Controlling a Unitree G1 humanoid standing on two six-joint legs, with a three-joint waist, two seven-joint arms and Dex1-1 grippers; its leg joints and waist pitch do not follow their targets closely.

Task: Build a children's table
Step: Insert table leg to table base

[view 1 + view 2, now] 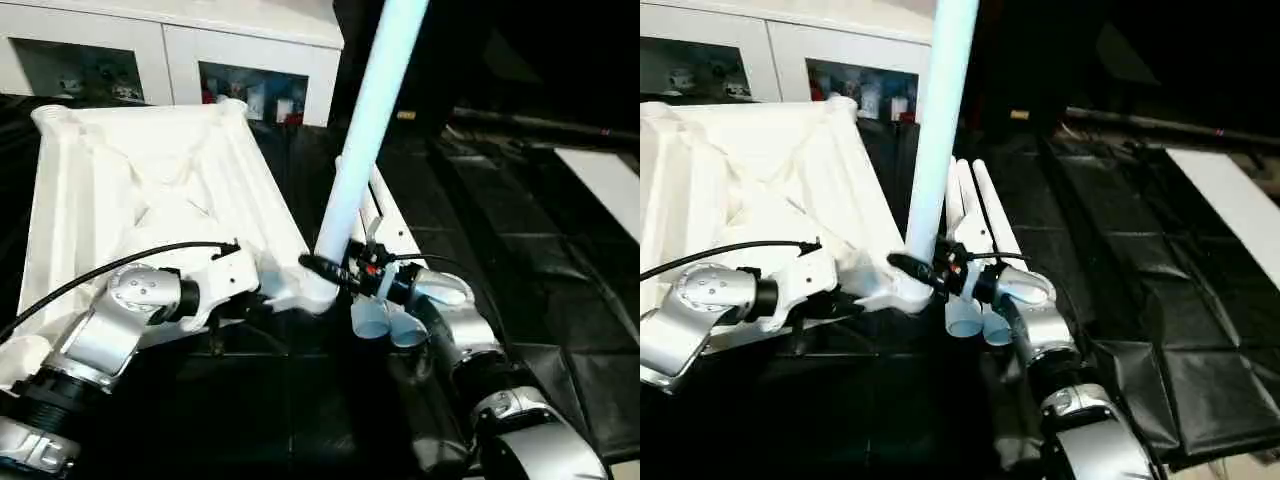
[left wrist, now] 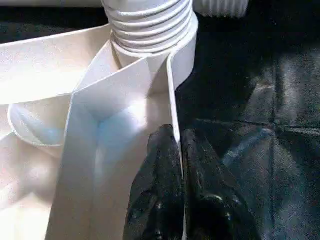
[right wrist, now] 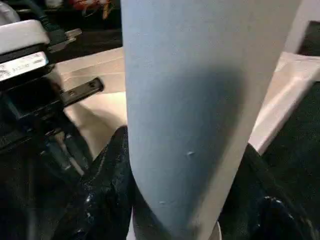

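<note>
The children's table top (image 1: 150, 180) lies upside down on the black cover, ribbed underside up. One white tapered leg (image 1: 375, 100) stands upright in its near right corner socket (image 1: 315, 292); the leg's threaded end (image 2: 150, 20) sits at the socket mouth. My right gripper (image 3: 185, 145) is shut around this leg just above the socket, one black finger (image 3: 107, 185) on each side. My left gripper (image 2: 177, 150) is shut on the thin rim wall (image 2: 172, 90) of the top, close beside that same corner.
Loose white legs (image 1: 978, 210) lie side by side on the black cover (image 1: 500, 210) just right of the top, their open ends (image 1: 965, 318) by my right wrist. A white cabinet with glass doors (image 1: 170, 50) stands behind. A white panel (image 1: 610, 180) lies far right.
</note>
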